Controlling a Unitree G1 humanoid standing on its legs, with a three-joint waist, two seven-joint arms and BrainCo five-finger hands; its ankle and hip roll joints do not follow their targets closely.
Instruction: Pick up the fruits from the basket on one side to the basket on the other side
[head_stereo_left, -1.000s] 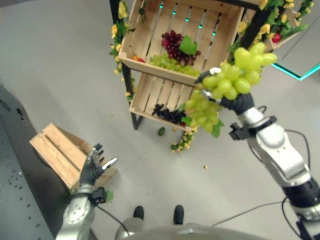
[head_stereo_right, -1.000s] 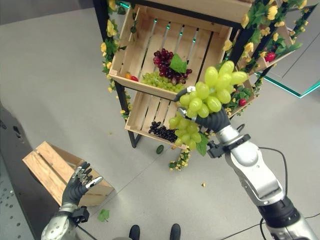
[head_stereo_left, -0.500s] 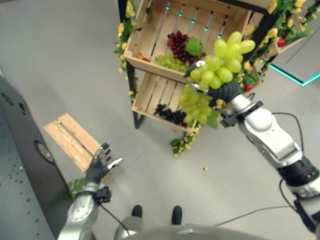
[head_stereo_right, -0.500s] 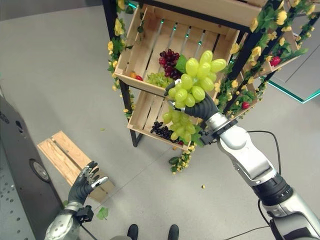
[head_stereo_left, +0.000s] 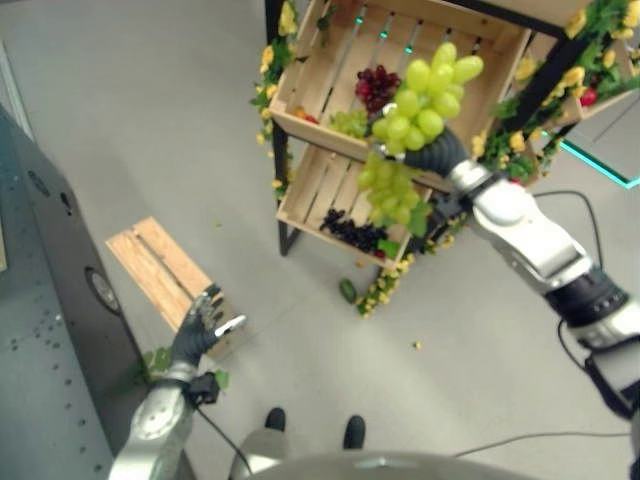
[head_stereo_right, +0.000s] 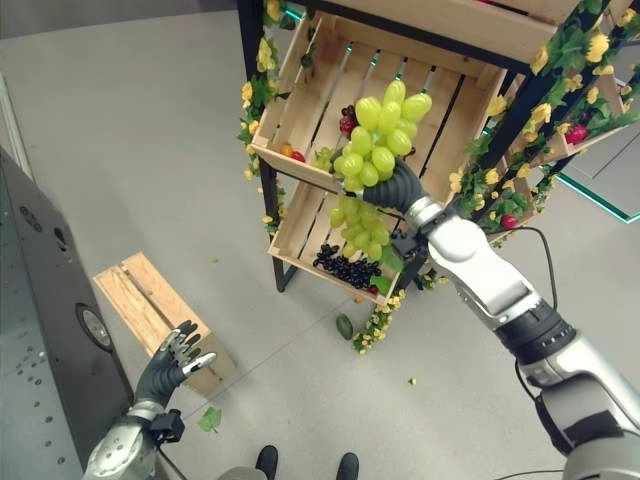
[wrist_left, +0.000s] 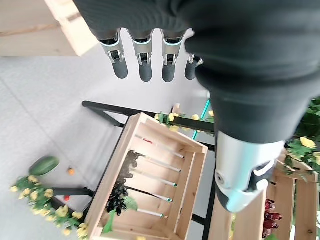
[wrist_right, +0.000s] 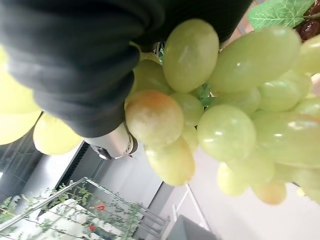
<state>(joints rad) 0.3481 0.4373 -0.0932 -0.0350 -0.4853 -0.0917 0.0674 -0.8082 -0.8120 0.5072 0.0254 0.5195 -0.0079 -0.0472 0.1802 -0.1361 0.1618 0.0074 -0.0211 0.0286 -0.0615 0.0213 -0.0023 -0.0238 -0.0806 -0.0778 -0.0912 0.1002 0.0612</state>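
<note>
One bunch of green grapes (head_stereo_right: 375, 140) is sitting in the right hand (head_stereo_right: 393, 186), whose dark-covered fingers are curling round the stem end so that the clusters are spilling above and below the palm; the bunch is hanging in front of the wooden shelf stand (head_stereo_right: 290, 110), level with its upper crate (head_stereo_right: 300, 75) and overlapping that crate's front edge. Inside the upper crate, behind the held bunch, dark red grapes (head_stereo_left: 375, 82) with a green leaf are lying beside a smaller green cluster (head_stereo_left: 348, 122), and something small and red (head_stereo_right: 297, 156) is resting near the crate's front left corner. In the lower crate (head_stereo_right: 300, 215) of the stand, black grapes (head_stereo_right: 347, 268) are lying toward the front right. Yellow flower garlands (head_stereo_right: 253, 95) are trailing down the stand's dark posts. On the floor just in front of the stand, a small dark green fruit (head_stereo_right: 344, 326) is lying beside the flower garland on the stand's front right leg. Well to the left of the stand, a low wooden crate (head_stereo_right: 140, 300) is sitting on the floor, and the left hand (head_stereo_right: 170, 362) is hovering at its near corner with fingers spread straight and nothing in them. A loose green leaf (head_stereo_right: 209, 420) is lying on the floor near that hand.
</note>
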